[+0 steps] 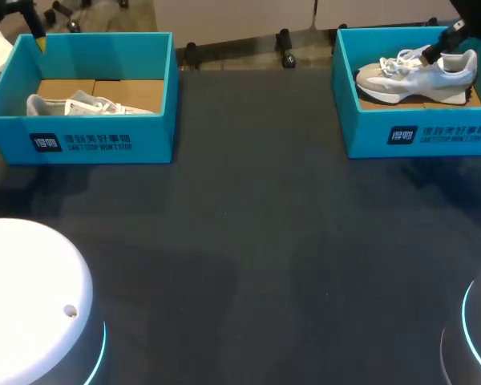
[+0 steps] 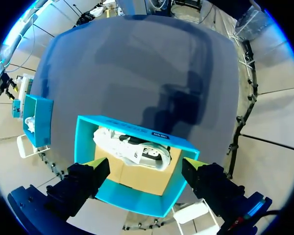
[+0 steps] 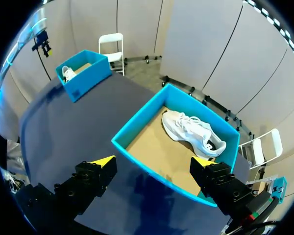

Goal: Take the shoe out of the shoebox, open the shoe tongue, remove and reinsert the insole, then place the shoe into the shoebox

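Two teal boxes sit well apart on the dark tabletop [image 1: 256,224], one toward each far corner, each with a pale shoe inside on a brown cardboard floor. In the left box [image 1: 104,144] the left shoe [image 1: 80,104] lies close along the printed front wall, only its upper part showing over that wall in the head view. In the right box [image 1: 433,132] the right shoe [image 1: 421,74] stands upright on its sole, white laces up, toe toward the middle of the tabletop and heel toward the outer wall. The left claw [image 2: 144,165] hangs above the left box, released, its two fingers [image 2: 88,178] spread wide with nothing between them; in its wrist view the box and shoe lie under and ahead of it, apart from the yellow tips. The right claw [image 3: 152,161] hangs above the right box, likewise released and holding nothing, fingers [image 3: 90,178] wide apart, with the near wall of the box under it and the shoe ahead, untouched. In the head view a finger of the right claw crosses in front of the right shoe's tongue.
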You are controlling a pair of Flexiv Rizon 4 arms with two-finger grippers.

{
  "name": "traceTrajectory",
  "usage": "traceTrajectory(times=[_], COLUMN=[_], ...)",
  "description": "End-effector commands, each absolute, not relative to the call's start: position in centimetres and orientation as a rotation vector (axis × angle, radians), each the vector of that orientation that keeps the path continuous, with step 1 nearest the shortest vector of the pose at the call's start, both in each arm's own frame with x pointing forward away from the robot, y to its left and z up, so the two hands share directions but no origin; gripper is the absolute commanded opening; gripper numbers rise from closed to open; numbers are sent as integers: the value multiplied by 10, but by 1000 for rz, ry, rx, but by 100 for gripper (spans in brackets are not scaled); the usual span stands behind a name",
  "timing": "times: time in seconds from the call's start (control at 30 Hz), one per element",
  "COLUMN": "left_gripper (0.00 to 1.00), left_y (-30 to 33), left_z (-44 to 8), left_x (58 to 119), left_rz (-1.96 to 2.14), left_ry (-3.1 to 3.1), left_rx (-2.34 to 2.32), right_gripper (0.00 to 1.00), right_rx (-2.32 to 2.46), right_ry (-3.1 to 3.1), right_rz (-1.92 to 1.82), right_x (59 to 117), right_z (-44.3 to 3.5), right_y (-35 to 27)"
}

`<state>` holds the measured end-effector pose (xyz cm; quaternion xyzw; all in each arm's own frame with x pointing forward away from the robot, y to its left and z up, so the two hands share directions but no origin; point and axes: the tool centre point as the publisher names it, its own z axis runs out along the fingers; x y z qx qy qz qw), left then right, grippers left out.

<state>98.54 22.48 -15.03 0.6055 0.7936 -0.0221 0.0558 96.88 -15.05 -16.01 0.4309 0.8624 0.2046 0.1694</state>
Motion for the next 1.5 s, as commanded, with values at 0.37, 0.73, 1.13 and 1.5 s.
traceTrajectory(times=[0.37, 0.73, 1.13, 1.5], left_gripper=[100, 100, 100, 100], left_y=[224, 224, 224, 224], left_z=[-150, -150, -150, -150], left_x=[984, 984, 984, 984], left_rz=[-61, -61, -61, -61], left_ry=[2409, 2409, 2409, 2409], left_rx=[1837, 1837, 1837, 1837], right_gripper=[100, 100, 100, 100], right_rx=[1635, 1981, 2153, 2153], right_ry=[2188, 1895, 1669, 1669], right_rz=[511, 401, 295, 295], right_x=[1027, 1062, 1062, 1062], right_z=[-175, -196, -206, -206], right_y=[-186, -203, -227, -227])
